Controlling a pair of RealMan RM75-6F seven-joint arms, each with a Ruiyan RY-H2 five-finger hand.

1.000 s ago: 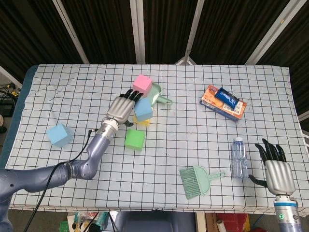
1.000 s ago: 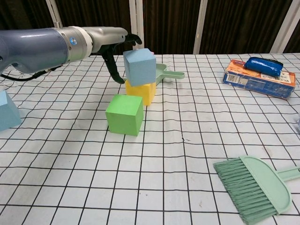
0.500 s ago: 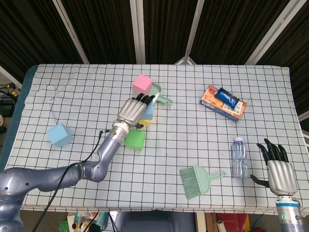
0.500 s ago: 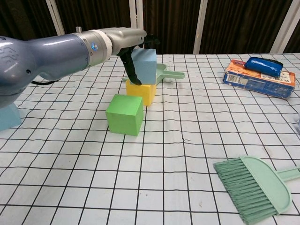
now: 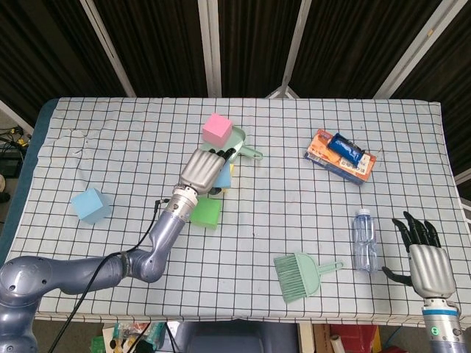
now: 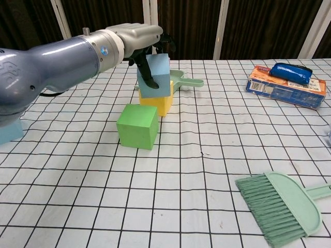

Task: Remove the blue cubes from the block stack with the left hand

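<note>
A light blue cube (image 6: 159, 72) sits tilted on a yellow cube (image 6: 161, 103). My left hand (image 6: 135, 37) grips it, fingers over its top and far side, thumb on its near face. From the head view my left hand (image 5: 202, 168) covers most of this blue cube (image 5: 223, 176). A green cube (image 6: 137, 125) stands just in front of the stack, apart from it. A second blue cube (image 5: 91, 205) lies alone at the left. My right hand (image 5: 425, 261) hovers open above the table's near right edge.
A pink cube (image 5: 218, 128) and a green dustpan (image 6: 185, 79) lie just behind the stack. A green brush (image 6: 279, 205) lies at front right, near a water bottle (image 5: 362, 239). An orange box (image 6: 284, 86) with a blue pack on it sits at back right.
My left hand moved right from beside the stack onto the top blue cube and closed around it. The cube now sits tilted. The right hand stayed put.
</note>
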